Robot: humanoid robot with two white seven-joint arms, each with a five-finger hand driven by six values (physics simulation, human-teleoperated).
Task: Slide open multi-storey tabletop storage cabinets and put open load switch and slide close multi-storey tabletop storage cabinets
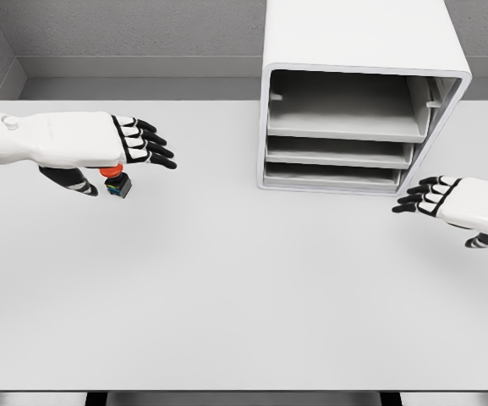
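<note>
Fingers (146,142) of the left hand (100,144) spread open, load switch (117,183) just beneath, ungripped.

One cabinet (358,93), three shelves, one switch (117,182), two robot hands.

White cabinet (358,51), red-topped black switch (117,181), white hands, black fingers (150,144), grey table (244,288)

The switch (117,183) lies on the table (227,296), left of the cabinet (358,101).
</note>
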